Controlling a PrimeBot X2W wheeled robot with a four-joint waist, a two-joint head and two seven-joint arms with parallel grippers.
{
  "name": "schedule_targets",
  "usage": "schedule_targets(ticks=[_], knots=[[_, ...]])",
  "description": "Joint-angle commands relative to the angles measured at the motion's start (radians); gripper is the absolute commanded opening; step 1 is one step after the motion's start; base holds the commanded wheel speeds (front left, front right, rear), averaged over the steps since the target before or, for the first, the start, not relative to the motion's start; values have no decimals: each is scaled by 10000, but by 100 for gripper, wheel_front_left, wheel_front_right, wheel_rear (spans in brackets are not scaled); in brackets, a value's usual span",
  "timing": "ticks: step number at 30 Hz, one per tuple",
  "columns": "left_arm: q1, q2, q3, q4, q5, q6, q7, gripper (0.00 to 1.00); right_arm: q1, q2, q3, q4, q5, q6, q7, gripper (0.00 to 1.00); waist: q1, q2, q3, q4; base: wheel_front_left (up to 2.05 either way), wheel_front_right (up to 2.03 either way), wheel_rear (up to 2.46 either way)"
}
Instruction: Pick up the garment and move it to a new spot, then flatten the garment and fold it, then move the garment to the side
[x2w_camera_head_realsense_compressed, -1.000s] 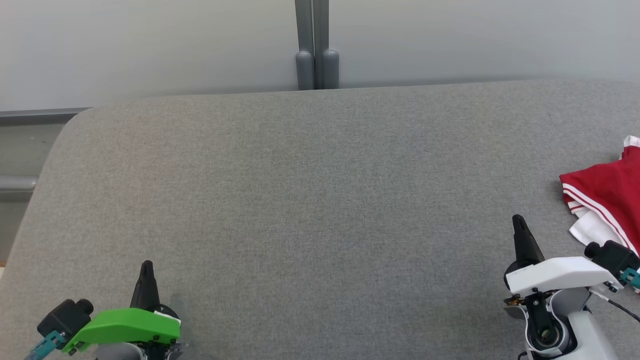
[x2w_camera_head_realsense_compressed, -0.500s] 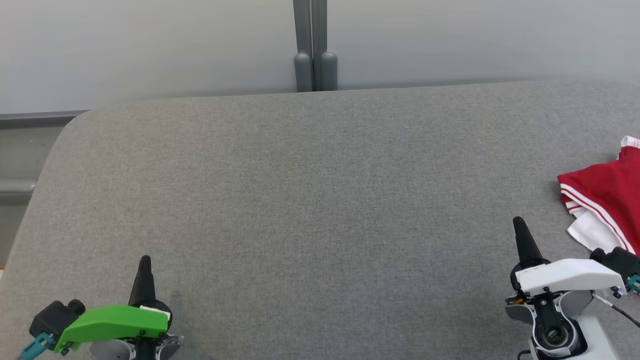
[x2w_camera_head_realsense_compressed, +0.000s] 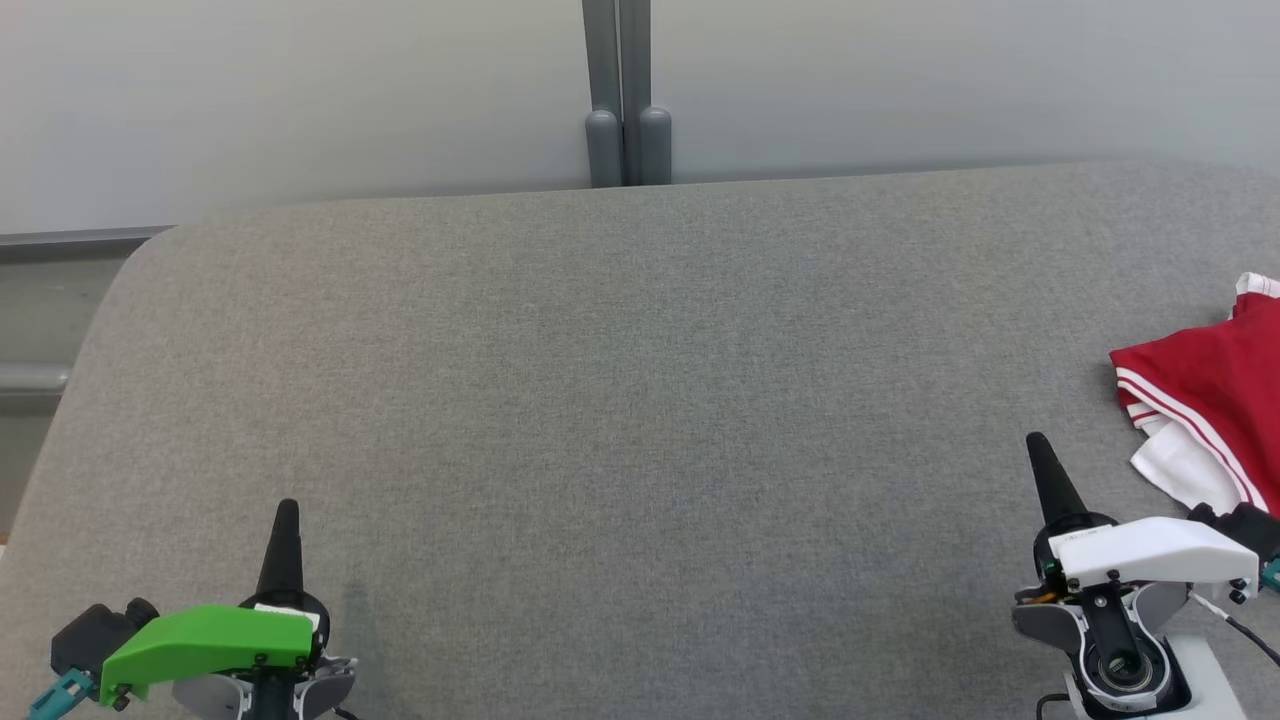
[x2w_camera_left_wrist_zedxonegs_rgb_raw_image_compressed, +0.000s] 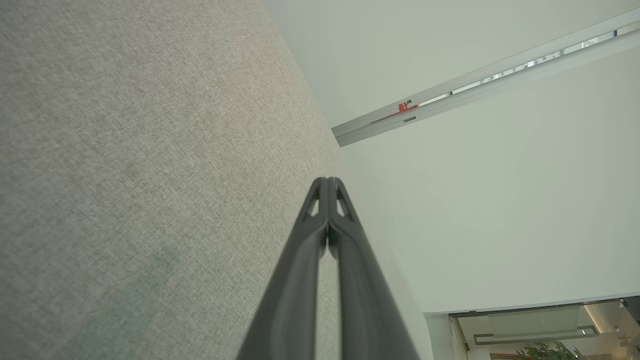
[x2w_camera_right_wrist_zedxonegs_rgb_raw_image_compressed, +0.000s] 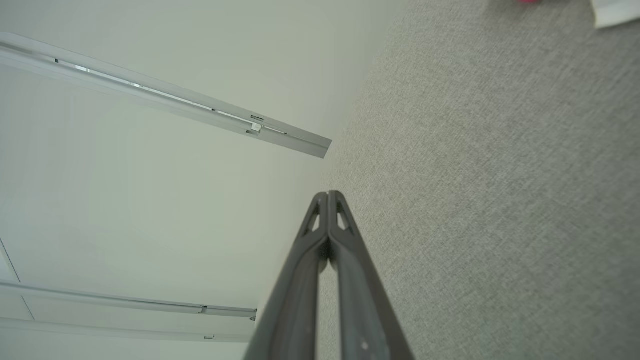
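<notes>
A red garment (x2w_camera_head_realsense_compressed: 1215, 385) with white stripes and a white panel lies bunched at the right edge of the grey table (x2w_camera_head_realsense_compressed: 640, 400), partly cut off by the head view. A white corner of the garment (x2w_camera_right_wrist_zedxonegs_rgb_raw_image_compressed: 615, 11) shows at the top of the right wrist view. My right gripper (x2w_camera_head_realsense_compressed: 1036, 445) hovers just left of it, fingers pressed together and empty; the shut tips (x2w_camera_right_wrist_zedxonegs_rgb_raw_image_compressed: 327, 196) are plain in the right wrist view. My left gripper (x2w_camera_head_realsense_compressed: 287, 510) sits at the lower left, far from the garment, also shut on nothing, its tips (x2w_camera_left_wrist_zedxonegs_rgb_raw_image_compressed: 327, 182) touching.
The grey fabric table top spreads wide between the two grippers. A pale wall with a grey vertical post (x2w_camera_head_realsense_compressed: 622, 95) stands behind the far edge. The table's rounded left corner (x2w_camera_head_realsense_compressed: 150, 245) drops off to a grey ledge.
Both grippers have risen slightly. The garment lies unmoved; the camera has shifted a little.
</notes>
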Motion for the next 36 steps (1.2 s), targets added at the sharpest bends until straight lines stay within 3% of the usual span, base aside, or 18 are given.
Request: schedule_targets(ticks=[1,36], knots=[[-241,74,71,-124,-308,-82,61,0,62,-62,-38,-164,297,7,80,0,0,0,-5,-4,0,0,0],[-344,92,396,-405,-3173,-457,817,0,322,-79,-166,-554,3293,5,824,0,0,0,-135,-103,0,0,0]])
